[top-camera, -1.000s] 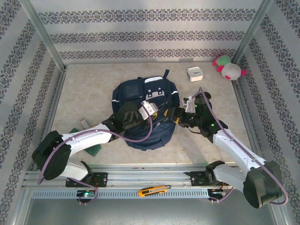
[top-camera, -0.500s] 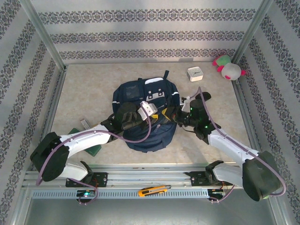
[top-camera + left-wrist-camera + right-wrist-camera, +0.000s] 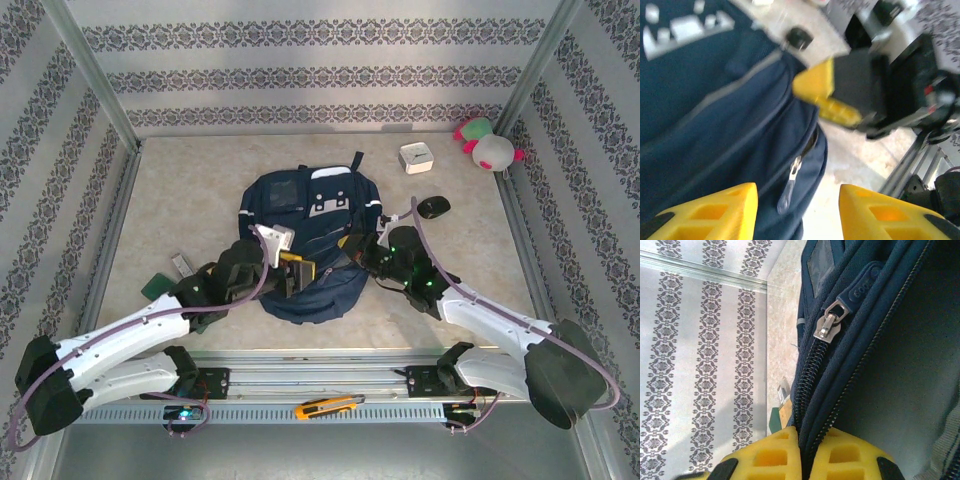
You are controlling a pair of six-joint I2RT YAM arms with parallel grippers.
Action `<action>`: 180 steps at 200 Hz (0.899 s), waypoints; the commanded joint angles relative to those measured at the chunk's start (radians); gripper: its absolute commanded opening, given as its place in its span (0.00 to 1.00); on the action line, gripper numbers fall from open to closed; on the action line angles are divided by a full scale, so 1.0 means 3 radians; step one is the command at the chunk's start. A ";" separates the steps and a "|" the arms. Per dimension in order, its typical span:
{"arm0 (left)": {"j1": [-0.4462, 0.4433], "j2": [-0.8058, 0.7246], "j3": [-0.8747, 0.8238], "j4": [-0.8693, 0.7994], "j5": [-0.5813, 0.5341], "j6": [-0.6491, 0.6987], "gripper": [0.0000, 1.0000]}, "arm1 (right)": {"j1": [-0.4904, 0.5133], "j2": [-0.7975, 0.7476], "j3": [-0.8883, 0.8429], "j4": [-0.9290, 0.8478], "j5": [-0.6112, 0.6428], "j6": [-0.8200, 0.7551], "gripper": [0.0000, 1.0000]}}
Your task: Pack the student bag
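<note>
The student bag is a navy-blue backpack lying flat mid-table. My right gripper is at its right edge. In the right wrist view its yellow fingers are shut on the bag's zippered seam, and a silver zip slider sits farther up the same seam. My left gripper hovers over the bag's near part. In the left wrist view it is open, with nothing held. A dangling zip pull hangs between the fingertips without touching them. The right gripper's yellow fingers show beyond.
A white box and a pink-and-green plush toy sit at the back right. A black mouse lies right of the bag. A green book and a small grey item lie at the left. An orange utility knife rests on the front rail.
My left gripper opened, let go of the bag and drew back toward the near left. My right gripper moved left onto the bag's edge and shut on the zipper seam.
</note>
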 commanded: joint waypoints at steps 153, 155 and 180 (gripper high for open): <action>-0.0191 0.0810 0.0052 0.0487 -0.0273 -0.0587 0.34 | 0.0164 0.0187 0.0285 0.0302 0.0117 -0.0180 0.00; -0.0191 0.0815 0.0056 0.0482 -0.0279 -0.0584 0.34 | 0.0165 0.0186 0.0284 0.0302 0.0116 -0.0181 0.00; -0.0187 0.0867 0.0082 0.0572 -0.0297 -0.0594 0.28 | 0.0180 0.0175 0.0254 0.0301 0.0114 -0.0163 0.00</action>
